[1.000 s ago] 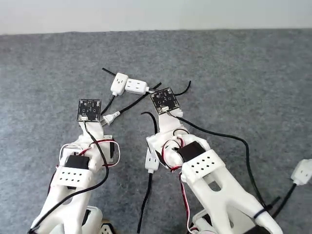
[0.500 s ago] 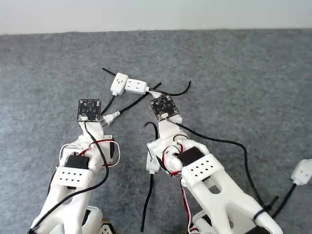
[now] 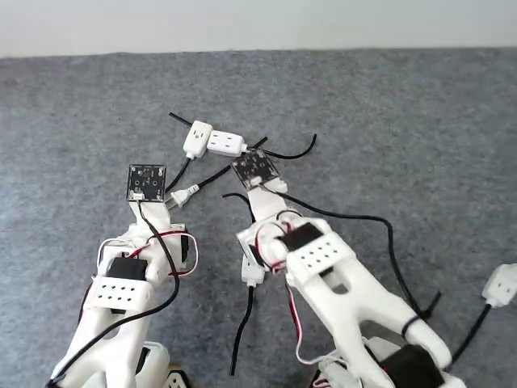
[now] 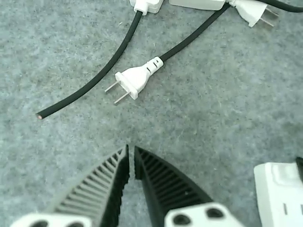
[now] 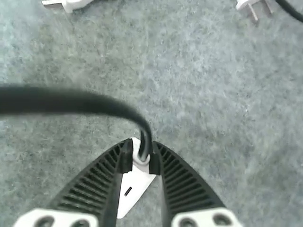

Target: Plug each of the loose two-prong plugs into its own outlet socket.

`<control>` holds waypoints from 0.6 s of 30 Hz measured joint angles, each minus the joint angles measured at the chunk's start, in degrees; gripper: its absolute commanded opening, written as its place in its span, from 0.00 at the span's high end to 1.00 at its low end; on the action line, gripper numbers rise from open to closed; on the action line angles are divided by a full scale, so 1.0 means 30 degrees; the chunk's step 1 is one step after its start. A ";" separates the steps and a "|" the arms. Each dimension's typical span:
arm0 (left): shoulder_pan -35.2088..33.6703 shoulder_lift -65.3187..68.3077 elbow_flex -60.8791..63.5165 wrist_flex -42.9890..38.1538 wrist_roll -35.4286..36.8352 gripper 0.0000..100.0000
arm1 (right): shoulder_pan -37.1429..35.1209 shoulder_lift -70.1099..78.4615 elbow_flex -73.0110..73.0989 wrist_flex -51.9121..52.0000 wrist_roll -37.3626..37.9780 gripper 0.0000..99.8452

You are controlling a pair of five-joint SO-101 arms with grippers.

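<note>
1. The left gripper [image 4: 131,149] sits low over the grey mat [image 3: 420,121]. Its fingers [image 4: 113,175] are drawn to a thin slit with nothing between them.
2. The plug [image 4: 132,81] lies flat on the mat just ahead of those fingertips, not touching them.
3. The plug's long axis runs on a diagonal across the line of the fingers. Its two prongs point back towards the left arm's side, and its cord trails away towards the socket block [image 3: 224,144].
4. The left arm is clearly the nearer to this plug. The right arm stands further off and is already occupied.
5. Judgement: the slit is too narrow to take the plug body. The fingers would need to open first, then close across the body behind the prongs.
6. The right gripper [image 5: 140,144] has its fingers [image 5: 109,184] clamped on a white cord end [image 5: 135,182]. A black cord leaves at the tips and arches over. I cannot tell whether the held piece is a plug or a socket.
7. A second plug [image 4: 251,10] lies just beside the socket block with its prongs bare.
8. An outlet [image 3: 252,271] rests on the mat between the two arms, its cord running back towards their bases.
</note>
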 measured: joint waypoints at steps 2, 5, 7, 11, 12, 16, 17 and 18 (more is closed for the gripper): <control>0.0000 0.0000 0.0000 0.0000 0.0000 0.98 | 0.0000 0.0264 -0.0147 0.0381 0.0000 0.99; -0.0059 0.0000 0.0000 0.0000 0.0000 0.98 | -0.0264 0.0293 -0.0176 0.0645 0.0381 0.99; -0.0147 0.0000 0.0000 0.0000 0.0000 0.98 | -0.0293 0.0293 -0.0176 0.0645 0.0469 0.99; -0.0147 0.0000 0.0000 0.0000 0.0000 0.98 | -0.0293 0.0527 -0.0498 0.0645 0.0469 0.86; -0.0117 0.0000 0.0000 0.0000 0.0000 0.98 | -0.0381 0.0615 -0.0527 0.0645 0.0469 0.82; -0.0117 0.0000 0.0000 0.0000 0.0000 0.98 | -0.0967 0.1260 -0.0147 0.1055 -0.0967 0.73; -0.0117 0.0000 0.0000 0.0000 0.0000 0.98 | -0.1143 0.1260 -0.0147 0.1114 -0.1319 0.73; -0.0147 0.0000 0.0000 0.0000 0.0000 0.98 | -0.1377 0.1260 -0.0147 0.1260 -0.1641 0.73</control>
